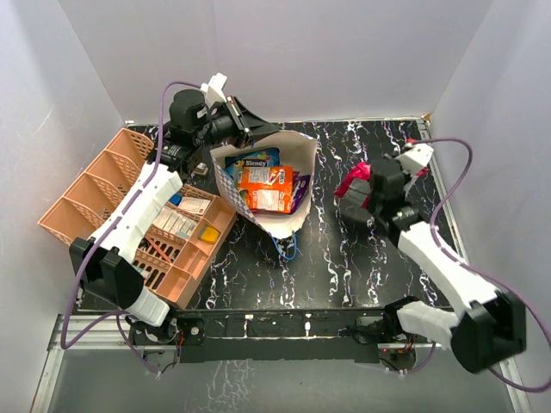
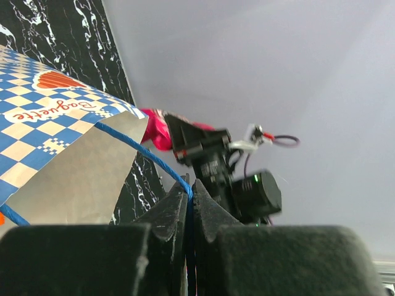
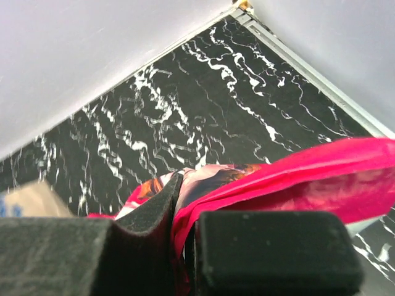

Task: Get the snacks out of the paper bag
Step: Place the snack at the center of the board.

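At 3 o'clock of the paper bag (image 1: 301,159), the right hand (image 3: 184,203) clamps a magenta snack (image 3: 321,179), which should next go down on the bench (image 1: 344,258), while the left hand (image 2: 190,197) pinches the blue cord (image 2: 148,157) at 11 o'clock, other snacks (image 1: 265,188) inside.

1 fixed camera looks steeply down from behind both arm bases over the whole marbled table (image 1: 344,258); 2 wrist cameras work at close range, the left one facing low across the paper bag (image 2: 55,142) toward the magenta packet (image 2: 154,131), which also shows low in the right one's view.
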Action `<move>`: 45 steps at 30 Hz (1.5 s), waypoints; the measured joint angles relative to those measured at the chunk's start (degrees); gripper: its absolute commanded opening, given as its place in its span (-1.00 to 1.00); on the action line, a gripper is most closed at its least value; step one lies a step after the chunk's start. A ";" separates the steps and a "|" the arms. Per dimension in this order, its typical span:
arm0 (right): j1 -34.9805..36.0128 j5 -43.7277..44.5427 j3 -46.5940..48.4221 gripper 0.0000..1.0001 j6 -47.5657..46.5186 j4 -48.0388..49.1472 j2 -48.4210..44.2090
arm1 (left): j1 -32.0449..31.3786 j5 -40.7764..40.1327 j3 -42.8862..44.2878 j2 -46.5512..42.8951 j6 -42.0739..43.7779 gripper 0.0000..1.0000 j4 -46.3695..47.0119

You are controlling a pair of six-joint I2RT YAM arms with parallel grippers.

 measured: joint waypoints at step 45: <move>-44.22 -34.62 -18.64 0.95 20.52 -11.43 -2.69 | 0.07 4.55 -2.93 -0.85 -4.76 -1.00 4.46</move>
